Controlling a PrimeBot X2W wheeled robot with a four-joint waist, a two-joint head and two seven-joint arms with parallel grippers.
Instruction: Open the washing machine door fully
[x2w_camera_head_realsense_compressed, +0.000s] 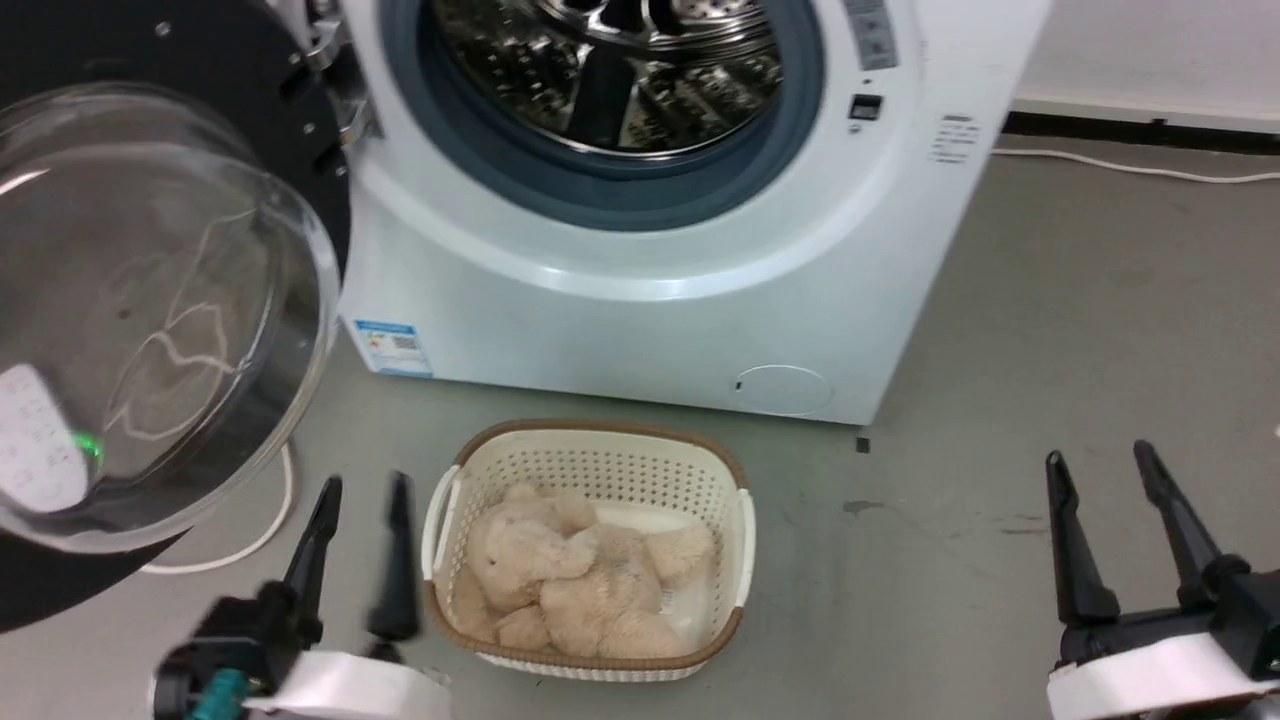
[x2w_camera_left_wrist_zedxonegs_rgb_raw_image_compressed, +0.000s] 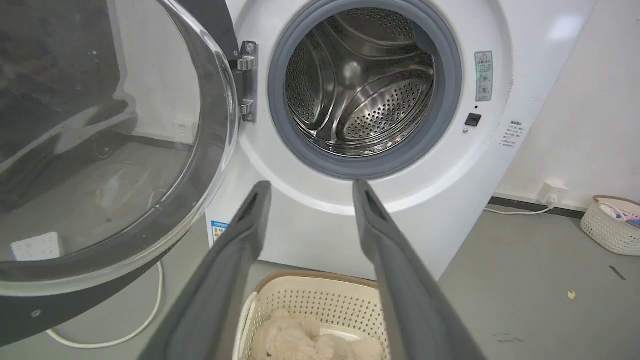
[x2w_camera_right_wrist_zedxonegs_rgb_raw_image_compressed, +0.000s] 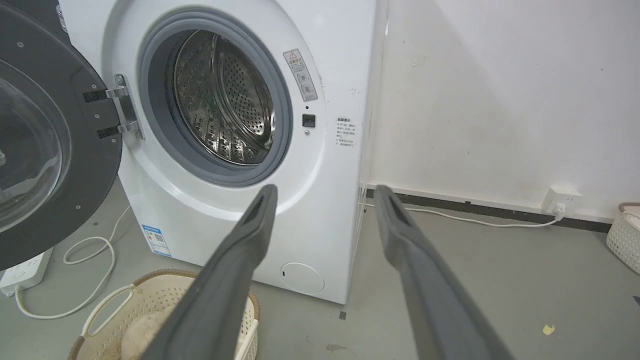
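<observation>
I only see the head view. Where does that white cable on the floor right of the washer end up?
Observer: It plugs into a socket, low on the wall.
Operator: Anything else along that wall?
Observer: A second white basket, on the floor past the socket.
Operator: Is the drum empty? I see just its lower part.
Observer: The left wrist view shows nearly all the drum: bare steel, no laundry.

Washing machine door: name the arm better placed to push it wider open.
Left, probably. The left gripper hangs open beside the lower edge of the washing machine door; the right gripper sits well right of the laundry basket, far from it.
</observation>
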